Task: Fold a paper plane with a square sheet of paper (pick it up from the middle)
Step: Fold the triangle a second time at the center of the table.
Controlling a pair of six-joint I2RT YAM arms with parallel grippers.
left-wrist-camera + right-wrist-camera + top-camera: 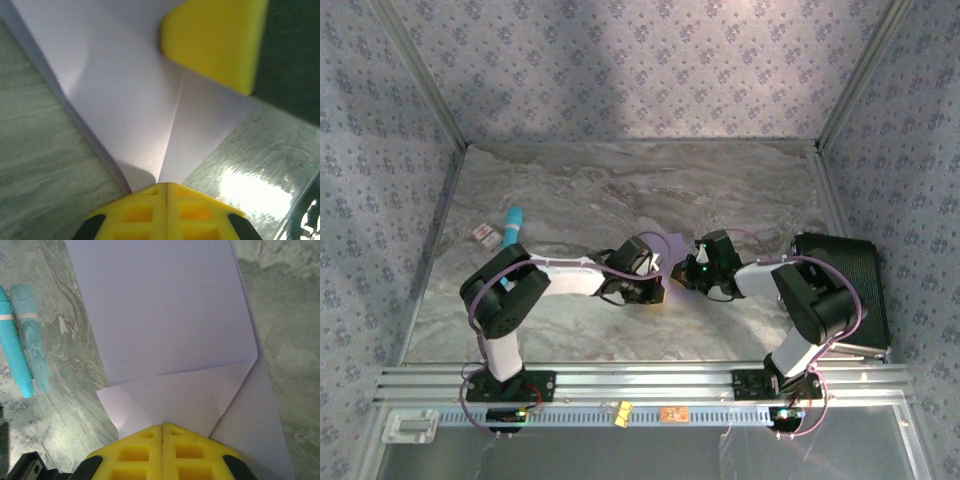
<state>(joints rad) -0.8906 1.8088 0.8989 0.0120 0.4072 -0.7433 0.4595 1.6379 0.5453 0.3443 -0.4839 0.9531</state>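
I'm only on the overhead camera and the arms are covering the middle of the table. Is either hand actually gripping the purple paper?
Observer: Yes. In the left wrist view the left hand is shut on the edge of the thin lavender-purple sheet of paper.
Operator: And the right one?
Observer: The right hand is shut too, and the sheet runs in between its yellow fingers.
Operator: Any folds in it?
Observer: The right wrist view shows one corner turned over into a triangular flap. It is not a pointed dart yet.
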